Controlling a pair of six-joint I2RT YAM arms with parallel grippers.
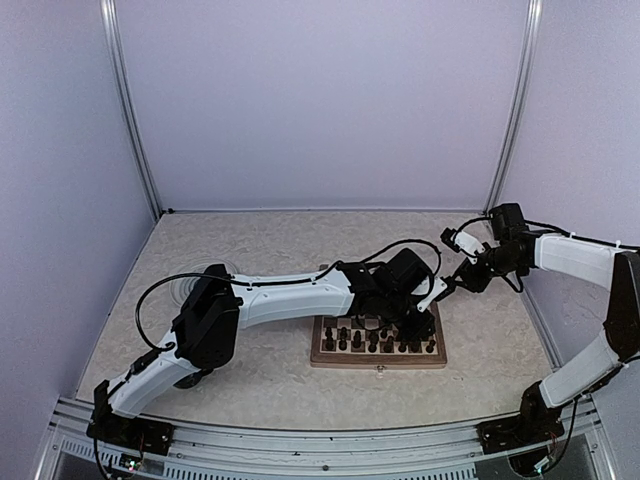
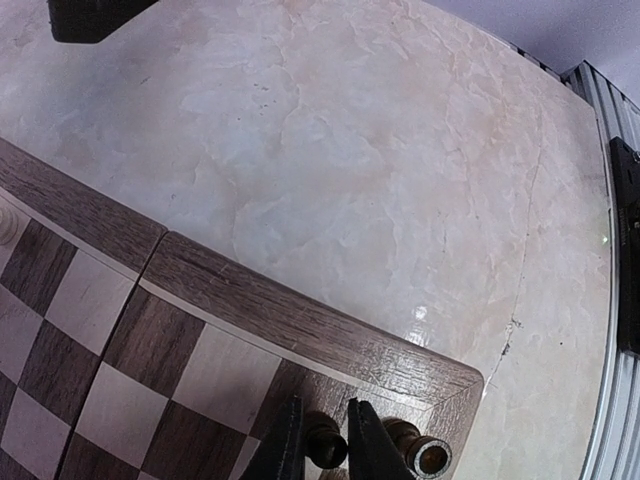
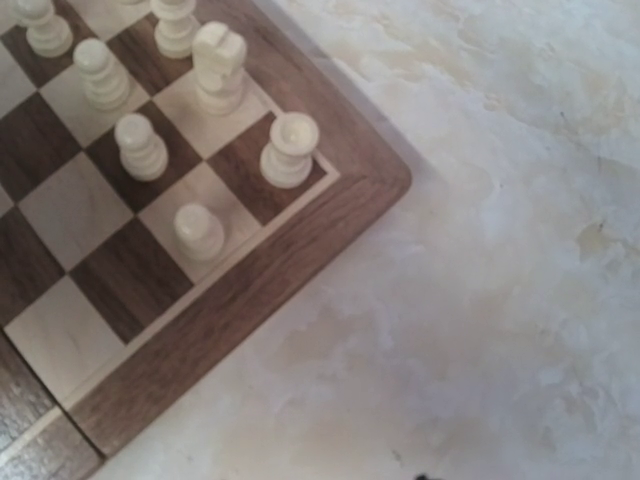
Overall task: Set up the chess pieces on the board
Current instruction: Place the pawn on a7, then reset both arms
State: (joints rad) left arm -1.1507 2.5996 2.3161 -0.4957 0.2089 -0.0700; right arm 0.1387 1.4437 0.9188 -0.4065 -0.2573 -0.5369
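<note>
**Top view.** The left arm (image 1: pixel 290 297) stretches across the middle of the frame and hides the far half of the board (image 1: pixel 378 360). The board sits centre-right on the marbled table (image 1: pixel 300 240). A grey swirl-patterned plate (image 1: pixel 203 282) peeks out behind that arm at the left. Dark chess pieces (image 1: pixel 372 342) stand in rows along the board's near side. The left gripper (image 1: pixel 412 320) hangs over the board's right part. The right gripper (image 1: pixel 447 287) sits just off the board's upper right corner, and I cannot tell how far it is open.

**Left wrist.** The checks fill the lower left, with the wood-grain rim running diagonally to a corner at lower right. At the bottom edge two black fingers (image 2: pixel 285 450) stand narrowly apart, pinching a dark piece (image 2: pixel 325 440). A second dark figure (image 2: pixel 420 452) stands just to the right of them, by the corner. A black shape I cannot identify sits at the upper left.

**Right wrist.** A board corner fills the upper left, and bare table fills the right. A cream rook (image 3: pixel 290 148) stands on the corner square with a cream knight (image 3: pixel 220 65) beside it. Cream pawns (image 3: pixel 198 230) are lined up one row in.
</note>
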